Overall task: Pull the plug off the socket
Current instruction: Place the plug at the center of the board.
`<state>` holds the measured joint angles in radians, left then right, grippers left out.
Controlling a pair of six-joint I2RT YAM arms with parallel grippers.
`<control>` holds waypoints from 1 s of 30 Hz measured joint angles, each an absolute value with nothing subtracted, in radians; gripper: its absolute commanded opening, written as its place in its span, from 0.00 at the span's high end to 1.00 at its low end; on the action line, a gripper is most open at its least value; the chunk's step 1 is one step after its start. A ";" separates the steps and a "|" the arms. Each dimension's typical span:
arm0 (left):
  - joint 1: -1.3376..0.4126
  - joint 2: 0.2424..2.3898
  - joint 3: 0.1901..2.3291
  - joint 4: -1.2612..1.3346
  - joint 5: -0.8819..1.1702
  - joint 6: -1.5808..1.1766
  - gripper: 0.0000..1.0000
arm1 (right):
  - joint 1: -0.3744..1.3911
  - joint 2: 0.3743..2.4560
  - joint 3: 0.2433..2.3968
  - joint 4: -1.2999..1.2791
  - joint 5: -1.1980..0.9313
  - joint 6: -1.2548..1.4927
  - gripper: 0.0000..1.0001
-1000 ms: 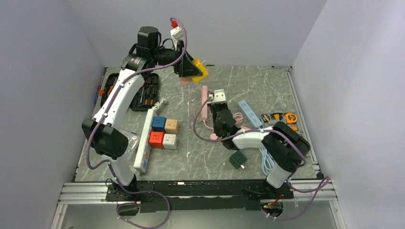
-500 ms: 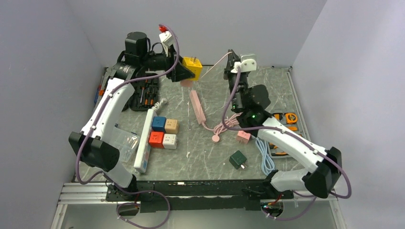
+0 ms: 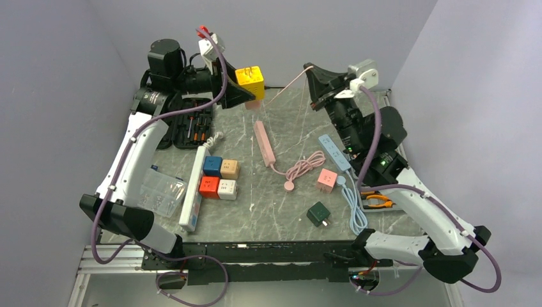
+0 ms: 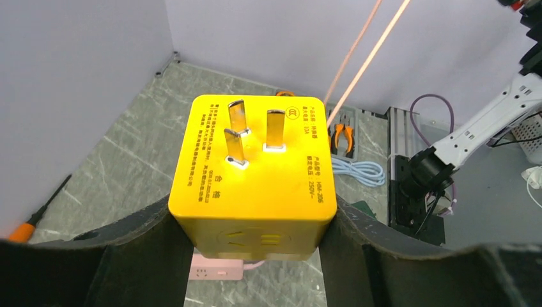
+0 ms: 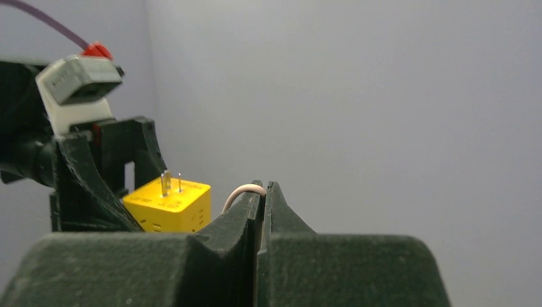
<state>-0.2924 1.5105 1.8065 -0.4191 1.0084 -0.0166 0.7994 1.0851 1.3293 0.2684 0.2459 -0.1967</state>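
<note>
My left gripper [image 3: 246, 88] is shut on a yellow cube socket [image 3: 249, 81] and holds it high at the back of the table, prongs up. It fills the left wrist view [image 4: 252, 173] between the fingers [image 4: 128, 256]. A pink plug [image 3: 254, 105] hangs at the cube's underside [image 4: 216, 270]. Its pink cable [image 3: 287, 86] runs taut to my right gripper [image 3: 313, 71], which is raised at the back right and shut on that cable [image 5: 240, 194]. The cable then drops to a coil [image 3: 305, 167] and a pink power strip [image 3: 264, 143] on the table.
A black tool case [image 3: 192, 125] lies at the back left. A white power strip [image 3: 193, 188] and several coloured cube sockets [image 3: 220, 178] lie on the left. A blue strip [image 3: 335, 152], a pink cube [image 3: 326, 180], a green adapter [image 3: 318, 214] and pliers [image 3: 377, 199] lie on the right.
My right arm has risen from the table to the back right, pulling the pink cable taut. My left gripper has drawn the yellow cube up and to the left. The pink strip has shifted.
</note>
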 measured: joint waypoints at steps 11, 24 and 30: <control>-0.292 1.508 1.921 -0.288 1.031 -0.135 0.96 | 0.797 1.202 1.735 0.189 0.116 -0.167 1.00; -0.331 1.495 1.704 -0.413 0.974 0.010 0.99 | 0.796 1.018 1.346 0.164 0.279 -0.094 1.00; -0.397 1.532 1.443 -0.575 0.878 0.193 0.98 | 0.795 0.936 0.934 0.051 0.311 0.149 1.00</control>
